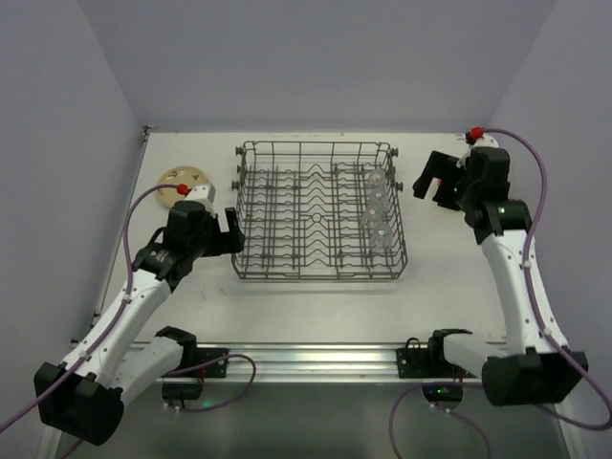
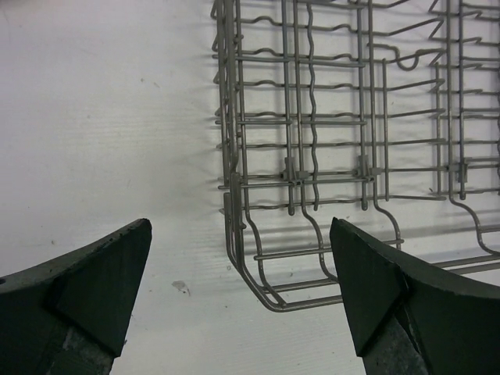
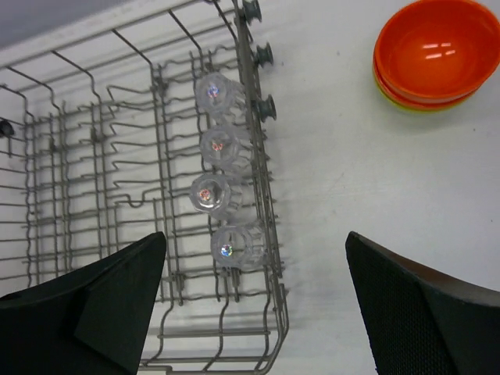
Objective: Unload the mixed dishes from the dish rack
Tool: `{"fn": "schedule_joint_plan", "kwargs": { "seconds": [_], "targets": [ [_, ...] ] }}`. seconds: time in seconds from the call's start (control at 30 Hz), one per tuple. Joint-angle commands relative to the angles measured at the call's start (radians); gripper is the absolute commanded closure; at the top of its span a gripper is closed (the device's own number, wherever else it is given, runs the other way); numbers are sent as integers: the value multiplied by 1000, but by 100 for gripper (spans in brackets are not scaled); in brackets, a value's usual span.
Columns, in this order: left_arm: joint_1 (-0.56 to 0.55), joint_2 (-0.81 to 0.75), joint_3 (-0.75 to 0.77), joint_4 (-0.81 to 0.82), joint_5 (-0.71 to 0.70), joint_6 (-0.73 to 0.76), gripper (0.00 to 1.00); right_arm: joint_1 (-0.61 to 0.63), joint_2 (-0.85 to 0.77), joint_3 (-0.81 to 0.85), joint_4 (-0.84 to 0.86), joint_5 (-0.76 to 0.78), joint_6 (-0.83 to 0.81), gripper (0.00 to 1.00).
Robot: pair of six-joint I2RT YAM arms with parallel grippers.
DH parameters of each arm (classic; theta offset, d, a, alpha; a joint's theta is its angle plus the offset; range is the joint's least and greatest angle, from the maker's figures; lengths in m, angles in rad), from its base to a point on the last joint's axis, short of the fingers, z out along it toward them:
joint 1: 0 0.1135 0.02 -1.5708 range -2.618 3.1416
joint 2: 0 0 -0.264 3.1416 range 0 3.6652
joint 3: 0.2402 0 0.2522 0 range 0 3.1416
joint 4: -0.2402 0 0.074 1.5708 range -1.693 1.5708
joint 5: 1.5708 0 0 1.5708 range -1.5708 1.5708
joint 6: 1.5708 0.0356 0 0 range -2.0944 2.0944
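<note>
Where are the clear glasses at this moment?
In the top view, the clear glasses sit in a row inside the dish rack, along its right side, nearest the right gripper.

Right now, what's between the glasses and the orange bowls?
In the right wrist view, only the rack's side wall with its knobs, then bare table, separates the glasses from the bowls.
</note>
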Motion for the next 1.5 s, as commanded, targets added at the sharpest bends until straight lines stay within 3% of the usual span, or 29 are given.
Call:
{"fn": "schedule_joint_plan", "kwargs": {
  "seconds": [0.0, 0.1, 0.2, 0.4, 0.53, 0.73, 0.8, 1.0, 1.2, 1.47],
  "targets": [
    [-2, -59, 43, 29, -5, -4, 0, 0, -234, -158, 196, -9, 92, 1],
    [-5, -65, 93, 15, 43, -8, 0, -2, -391, -329, 299, 33, 211, 1],
    [-8, -55, 162, -14, 66, -5, 0, -2, -494, -383, 318, -114, 167, 1],
    [-11, -56, 274, -55, 106, 56, 0, 6, -293, -236, 109, -197, 75, 3],
    [-11, -96, 302, -51, 103, 94, 0, 86, -180, -168, 25, -63, 43, 6],
    [-11, -197, 192, 3, -50, 70, 0, 170, -46, -125, 22, -69, -14, 11],
    [-11, -231, 125, 44, -66, 64, 0, 205, 12, -108, 14, 0, -35, 13],
    [-11, -199, 35, 42, -138, 59, 0, 291, 162, -18, -43, 66, -149, 19],
    [-11, -193, 25, 46, -97, 67, 0, 299, 311, 39, -73, 71, -242, 18],
    [-11, -197, 14, 68, -57, 82, 0, 317, 432, 53, -79, 97, -250, 19]
  ]
}}
